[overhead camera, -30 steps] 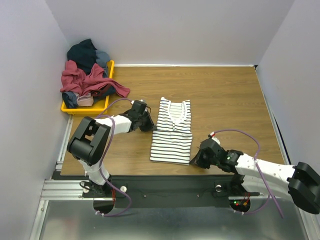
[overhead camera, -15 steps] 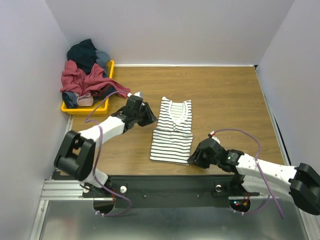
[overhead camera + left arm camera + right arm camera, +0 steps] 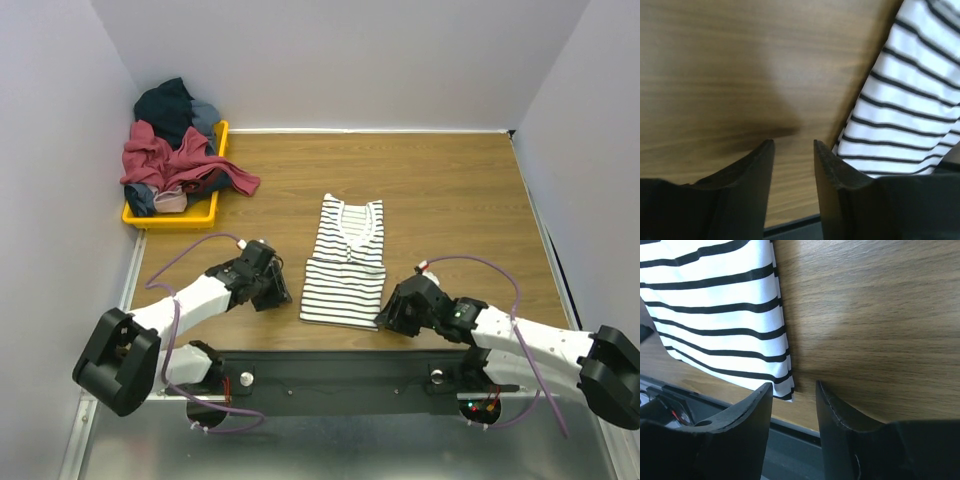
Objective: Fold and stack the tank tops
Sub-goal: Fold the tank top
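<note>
A white tank top with thin dark stripes lies flat in the middle of the wooden table, folded crosswise, neckline at the far end. My left gripper hovers low just left of its near left corner, jaws open over bare wood; the striped cloth shows to the right of my fingers. My right gripper sits at the near right corner, open and empty, with the striped cloth's corner just beyond its fingertips. More clothes are heaped at the far left.
A yellow tray at the far left corner holds the heap of red, dark and blue garments, one spilling onto the table. The table's near edge and black rail run right beside both grippers. Grey walls enclose three sides.
My left gripper has let go near the top's far left side, opened and swung back toward the near left corner. My right gripper has opened at the near right corner and stayed in place.
</note>
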